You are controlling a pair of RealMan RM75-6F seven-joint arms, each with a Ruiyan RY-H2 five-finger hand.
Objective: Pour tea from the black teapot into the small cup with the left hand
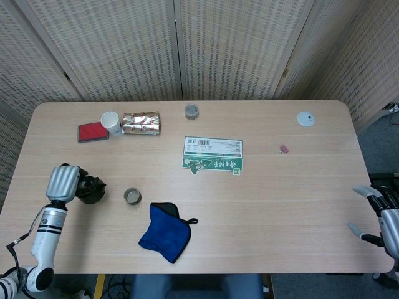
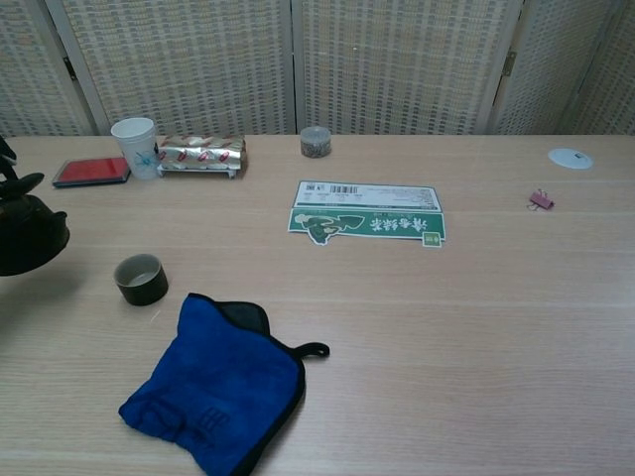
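Observation:
The black teapot hangs at the table's left side, held by my left hand, whose silver back covers the pot's left part in the head view. In the chest view the teapot shows at the left edge, with a shadow on the wood beneath it. The small dark cup stands upright on the table just right of the pot, a short gap between them; the cup looks empty in the chest view. My right hand hovers off the table's right edge, fingers spread, holding nothing.
A blue cloth lies just right of the cup, toward the front. Behind stand a white paper cup, a foil pack and a red pad. A green-white card, small tin, pink clip and white disc lie further right.

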